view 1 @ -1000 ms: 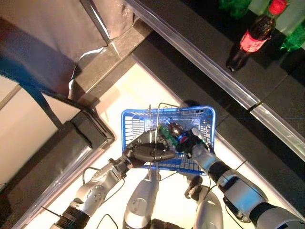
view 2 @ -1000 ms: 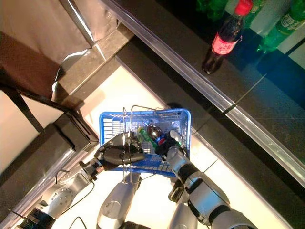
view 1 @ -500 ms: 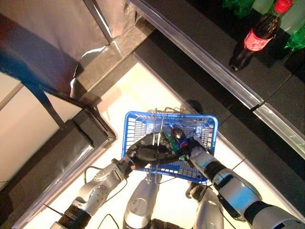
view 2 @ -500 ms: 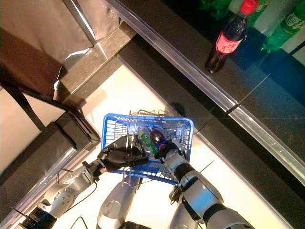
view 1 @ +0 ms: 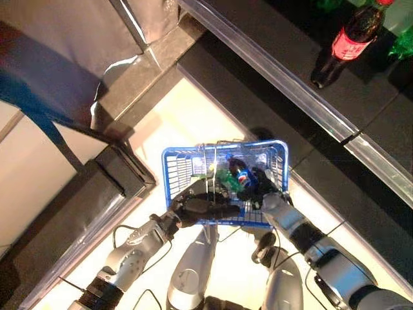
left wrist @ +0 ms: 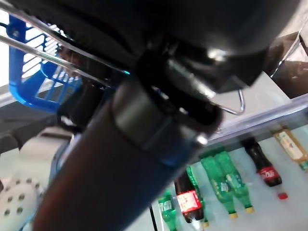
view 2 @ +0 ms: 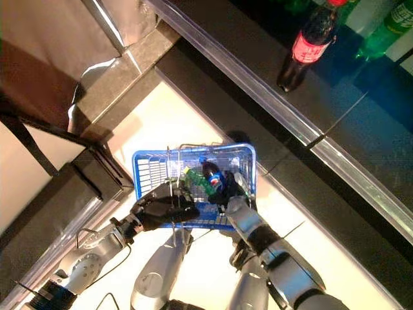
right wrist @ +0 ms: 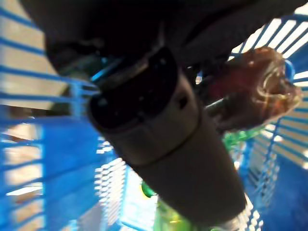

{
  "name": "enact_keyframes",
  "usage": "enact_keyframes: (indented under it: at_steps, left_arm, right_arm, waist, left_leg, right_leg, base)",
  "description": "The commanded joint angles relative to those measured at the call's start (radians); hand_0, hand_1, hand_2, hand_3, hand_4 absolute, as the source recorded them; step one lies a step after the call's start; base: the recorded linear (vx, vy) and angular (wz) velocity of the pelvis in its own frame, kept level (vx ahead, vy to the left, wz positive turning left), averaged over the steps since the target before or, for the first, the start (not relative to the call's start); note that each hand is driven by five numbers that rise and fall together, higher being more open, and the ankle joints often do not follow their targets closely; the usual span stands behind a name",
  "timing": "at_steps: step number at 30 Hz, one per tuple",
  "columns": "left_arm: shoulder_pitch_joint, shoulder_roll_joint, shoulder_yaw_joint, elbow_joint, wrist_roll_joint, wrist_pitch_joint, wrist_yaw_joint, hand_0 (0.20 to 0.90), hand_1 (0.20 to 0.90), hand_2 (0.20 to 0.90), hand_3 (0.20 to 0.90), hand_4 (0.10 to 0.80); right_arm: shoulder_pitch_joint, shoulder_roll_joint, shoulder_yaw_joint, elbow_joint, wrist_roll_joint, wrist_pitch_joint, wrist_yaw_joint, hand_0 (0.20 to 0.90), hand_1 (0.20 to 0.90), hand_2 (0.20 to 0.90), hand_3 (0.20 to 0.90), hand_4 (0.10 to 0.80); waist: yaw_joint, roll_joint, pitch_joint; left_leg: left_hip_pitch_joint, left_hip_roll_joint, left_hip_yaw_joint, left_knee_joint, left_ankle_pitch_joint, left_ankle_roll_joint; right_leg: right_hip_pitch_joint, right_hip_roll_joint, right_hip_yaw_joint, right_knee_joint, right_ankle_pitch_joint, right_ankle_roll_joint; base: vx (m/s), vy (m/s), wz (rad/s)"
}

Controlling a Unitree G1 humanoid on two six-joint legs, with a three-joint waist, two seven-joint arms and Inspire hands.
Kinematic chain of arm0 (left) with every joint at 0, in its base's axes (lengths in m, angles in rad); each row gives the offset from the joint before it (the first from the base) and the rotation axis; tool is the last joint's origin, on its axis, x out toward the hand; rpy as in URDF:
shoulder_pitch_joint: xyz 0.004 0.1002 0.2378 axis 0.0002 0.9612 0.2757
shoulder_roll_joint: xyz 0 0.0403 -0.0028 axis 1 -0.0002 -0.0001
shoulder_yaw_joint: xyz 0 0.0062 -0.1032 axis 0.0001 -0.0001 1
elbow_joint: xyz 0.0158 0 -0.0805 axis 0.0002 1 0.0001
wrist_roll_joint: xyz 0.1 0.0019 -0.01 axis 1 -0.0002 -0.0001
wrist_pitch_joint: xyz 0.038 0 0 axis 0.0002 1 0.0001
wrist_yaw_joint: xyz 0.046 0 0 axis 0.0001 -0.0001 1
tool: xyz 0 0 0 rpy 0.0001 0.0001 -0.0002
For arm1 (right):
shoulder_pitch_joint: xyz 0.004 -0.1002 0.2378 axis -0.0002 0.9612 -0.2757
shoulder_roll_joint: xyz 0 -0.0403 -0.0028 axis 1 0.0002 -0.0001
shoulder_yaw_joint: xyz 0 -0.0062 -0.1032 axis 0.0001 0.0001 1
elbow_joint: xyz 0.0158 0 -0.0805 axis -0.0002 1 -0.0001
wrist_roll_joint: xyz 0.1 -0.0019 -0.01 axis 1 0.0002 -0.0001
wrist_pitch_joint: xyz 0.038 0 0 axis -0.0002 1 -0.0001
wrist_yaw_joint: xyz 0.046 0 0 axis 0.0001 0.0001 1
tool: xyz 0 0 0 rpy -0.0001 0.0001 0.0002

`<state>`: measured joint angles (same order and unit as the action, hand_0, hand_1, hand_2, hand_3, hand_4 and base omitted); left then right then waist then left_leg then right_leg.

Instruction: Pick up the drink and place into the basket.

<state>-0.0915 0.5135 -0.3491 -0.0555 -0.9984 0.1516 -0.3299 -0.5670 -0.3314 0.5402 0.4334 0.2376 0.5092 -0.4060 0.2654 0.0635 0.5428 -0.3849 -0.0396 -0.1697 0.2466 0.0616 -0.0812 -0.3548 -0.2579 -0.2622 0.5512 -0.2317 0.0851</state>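
The blue basket (view 1: 184,169) hangs in front of me, and my left hand (view 1: 201,208) is shut on its thin wire handles (left wrist: 46,56). My right hand (view 1: 264,191) reaches over the basket's near right rim. It has opened around a dark drink bottle with a blue label (view 1: 241,173), inside the basket. The bottle shows as a brown shape past the thumb in the right wrist view (right wrist: 254,91). A green bottle (view 1: 223,178) lies in the basket beside it and also shows in the right wrist view (right wrist: 169,220).
A dark shelf with a clear front rail (view 1: 290,82) runs across the upper right. On it stand a red-labelled cola bottle (view 1: 349,41) and green bottles (view 1: 404,45). A dark cabinet corner (view 1: 106,187) stands at the left. Pale floor (view 1: 193,123) lies between them.
My right hand has carried the dark drink a little further into the basket, towards its far side. The left hand still holds the handles. The whole view has shifted slightly.
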Motion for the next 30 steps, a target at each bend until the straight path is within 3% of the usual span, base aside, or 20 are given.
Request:
enact_keyframes:
  at_steps: [1, 5, 8, 13, 21, 23, 24, 25, 26, 28, 30]
  left_arm:
    - [-0.159, -0.126, 0.156, -0.498, -0.067, -0.321, -0.129, 0.300, 0.300, 0.300, 0.200, 0.100]
    - [-0.396, -0.191, 0.048, -0.443, 0.087, -0.301, 0.144, 0.300, 0.300, 0.300, 0.200, 0.100]
    - [-0.494, -0.200, 0.030, -0.406, 0.120, -0.306, 0.263, 0.300, 0.300, 0.300, 0.200, 0.100]
    - [-0.580, -0.228, 0.020, -0.359, 0.153, -0.304, 0.418, 0.300, 0.300, 0.300, 0.200, 0.100]
    - [-0.564, -0.246, 0.026, -0.336, 0.107, -0.272, 0.494, 0.300, 0.300, 0.300, 0.200, 0.100]
    - [-0.500, -0.220, 0.043, -0.334, 0.054, -0.288, 0.473, 0.300, 0.300, 0.300, 0.200, 0.100]
    - [-0.401, -0.175, 0.087, -0.337, -0.006, -0.314, 0.370, 0.300, 0.300, 0.300, 0.200, 0.100]
    - [-0.288, -0.146, 0.139, -0.340, -0.060, -0.329, 0.246, 0.300, 0.300, 0.300, 0.200, 0.100]
    - [-0.114, -0.123, 0.231, -0.350, -0.140, -0.326, 0.059, 0.300, 0.300, 0.300, 0.200, 0.100]
    - [0.157, -0.124, 0.350, -0.360, -0.216, -0.308, -0.189, 0.300, 0.300, 0.300, 0.200, 0.100]
    - [0.213, -0.127, 0.369, -0.361, -0.231, -0.298, -0.215, 0.300, 0.300, 0.300, 0.200, 0.100]
  right_arm:
    - [-0.054, -0.052, -0.036, -0.104, -0.078, 0.033, -0.100, 0.900, 0.900, 0.900, 0.900, 0.800]
    - [-0.145, -0.030, -0.023, -0.199, -0.095, 0.057, -0.094, 0.900, 0.900, 0.900, 0.900, 0.800]
    - [-0.149, -0.055, -0.034, -0.296, -0.132, 0.060, -0.041, 0.900, 0.900, 0.900, 0.900, 0.800]
    - [-0.122, -0.103, -0.068, -0.513, -0.172, 0.068, 0.091, 0.900, 0.900, 0.900, 0.900, 0.800]
    - [-0.051, -0.170, -0.139, -0.763, -0.207, 0.021, 0.242, 0.900, 0.900, 0.900, 0.900, 0.800]
    - [0.003, -0.192, -0.167, -0.814, -0.165, -0.035, 0.257, 0.900, 0.900, 0.900, 0.900, 0.800]
    - [0.072, -0.224, -0.214, -0.839, -0.158, -0.087, 0.272, 0.900, 0.900, 0.900, 0.900, 0.800]
    - [0.162, -0.259, -0.268, -0.871, -0.146, -0.140, 0.290, 0.900, 0.900, 0.900, 0.900, 0.800]
    - [0.317, -0.305, -0.366, -0.920, -0.119, -0.233, 0.317, 0.900, 0.900, 0.900, 0.900, 0.800]
    - [0.566, -0.307, -0.513, -0.956, -0.085, -0.377, 0.386, 0.900, 0.900, 0.900, 0.900, 0.800]
    - [0.617, -0.306, -0.539, -0.956, -0.055, -0.392, 0.408, 0.900, 0.900, 0.900, 0.900, 0.800]
  waist:
    - [-0.029, -0.014, -0.023]
    - [-0.083, -0.059, -0.023]
    - [-0.124, -0.072, -0.023]
    - [-0.188, -0.087, -0.023]
    - [-0.235, -0.099, -0.033]
    - [-0.240, -0.098, -0.049]
    - [-0.232, -0.093, -0.055]
    - [-0.224, -0.090, -0.059]
    - [-0.212, -0.084, -0.073]
    - [-0.195, -0.082, -0.112]
    - [-0.193, -0.086, -0.134]
  left_leg:
    - [0.010, -0.004, 0.027, 0.109, -0.082, 0.083]
    - [0.016, 0.013, 0.050, 0.116, -0.080, 0.082]
    - [0.029, 0.025, 0.071, 0.110, -0.076, 0.079]
    - [0.059, 0.042, 0.105, 0.094, -0.074, 0.074]
    - [0.117, 0.060, 0.132, 0.062, -0.075, 0.069]
    - [0.144, 0.066, 0.139, 0.036, -0.073, 0.066]
    - [0.151, 0.068, 0.141, 0.025, -0.072, 0.063]
    - [0.160, 0.068, 0.142, 0.022, -0.080, 0.063]
    - [0.165, 0.071, 0.144, 0.006, -0.074, 0.062]
    - [0.190, 0.081, 0.152, -0.021, -0.079, 0.061]
    - [0.210, 0.084, 0.156, -0.042, -0.078, 0.060]
  right_leg:
    - [0.050, 0.028, 0.027, -0.117, 0.162, -0.040]
    - [0.044, 0.051, 0.060, -0.110, 0.166, -0.042]
    - [0.041, 0.060, 0.083, -0.105, 0.164, -0.039]
    - [0.046, 0.074, 0.119, -0.105, 0.158, -0.032]
    - [0.079, 0.088, 0.148, -0.121, 0.152, -0.027]
    - [0.101, 0.093, 0.151, -0.145, 0.152, -0.026]
    - [0.108, 0.093, 0.148, -0.156, 0.151, -0.024]
    - [0.118, 0.089, 0.144, -0.161, 0.145, -0.021]
    - [0.125, 0.085, 0.137, -0.186, 0.157, -0.017]
    - [0.158, 0.086, 0.127, -0.234, 0.164, -0.014]
    - [0.186, 0.088, 0.125, -0.267, 0.167, -0.012]
  base:
    - [0.018, -0.013, -0.10]
    - [0.007, -0.015, -0.13]
    - [-0.009, 0.057, -0.19]
    - [-0.017, 0.070, -0.26]
    - [-0.005, 0.019, -0.10]
    - [0.001, -0.010, -0.04]
    - [-0.021, -0.019, -0.05]
    - [-0.063, -0.030, -0.08]
    - [-0.057, -0.047, -0.10]
    - [-0.036, -0.068, -0.09]
    - [0.021, -0.052, -0.08]
